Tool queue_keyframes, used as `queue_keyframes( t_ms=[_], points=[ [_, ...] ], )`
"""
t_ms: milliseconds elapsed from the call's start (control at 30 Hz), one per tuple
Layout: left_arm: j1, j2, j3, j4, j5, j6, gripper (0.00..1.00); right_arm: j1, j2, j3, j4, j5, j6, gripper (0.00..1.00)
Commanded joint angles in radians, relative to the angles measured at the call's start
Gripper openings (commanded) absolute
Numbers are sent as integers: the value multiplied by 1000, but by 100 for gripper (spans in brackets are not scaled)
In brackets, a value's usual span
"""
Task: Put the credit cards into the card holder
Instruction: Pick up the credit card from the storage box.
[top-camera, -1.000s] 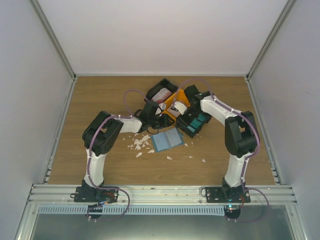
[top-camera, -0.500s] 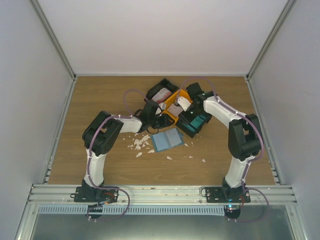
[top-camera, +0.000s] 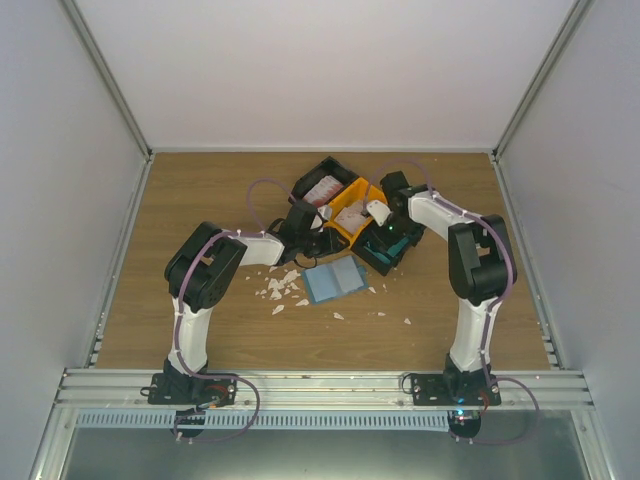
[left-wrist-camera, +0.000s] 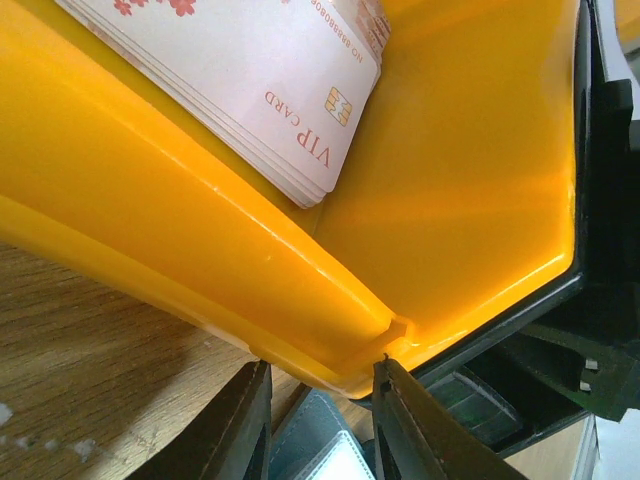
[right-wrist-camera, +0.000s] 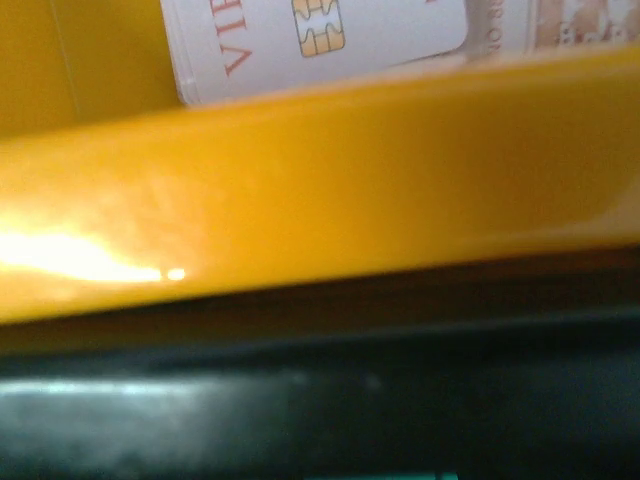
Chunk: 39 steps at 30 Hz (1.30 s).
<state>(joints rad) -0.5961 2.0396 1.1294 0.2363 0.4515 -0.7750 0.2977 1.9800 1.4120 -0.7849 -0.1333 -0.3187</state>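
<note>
This is a robotics lab test cell rather than a lived-in room. Plain white panels (top-camera: 330, 70) close in three sides, framed by bare aluminium profiles (top-camera: 108, 70) around a wood-grain tabletop (top-camera: 200, 190). A left arm (top-camera: 205, 272) and a right arm (top-camera: 475, 262), both white and black, are bolted to a slotted aluminium rail (top-camera: 320, 385) at the near edge with purple cables (top-camera: 251, 200) looped along them, and an orange bin (left-wrist-camera: 150, 230) and black bins (top-camera: 322, 168) sit mid-table as props.
</note>
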Motion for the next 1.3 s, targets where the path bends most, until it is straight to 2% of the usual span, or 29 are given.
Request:
queue_keyframes(
  t_ms=[0, 167, 300, 500, 1267],
  points=[
    [-10, 20, 25, 48, -1, 8, 31, 3, 34, 34, 2, 27, -12, 67],
    [-10, 24, 30, 46, -2, 7, 31, 3, 64, 57, -54, -62, -26, 64],
    [-9, 27, 36, 43, -2, 9, 31, 4, 36, 52, -76, -145, -38, 57],
    [-10, 34, 48, 38, 0, 10, 31, 3, -4, 43, -98, -238, -54, 52],
    [-10, 31, 47, 22, -10, 16, 31, 27, -69, -13, -105, -302, -87, 33]
  ],
)
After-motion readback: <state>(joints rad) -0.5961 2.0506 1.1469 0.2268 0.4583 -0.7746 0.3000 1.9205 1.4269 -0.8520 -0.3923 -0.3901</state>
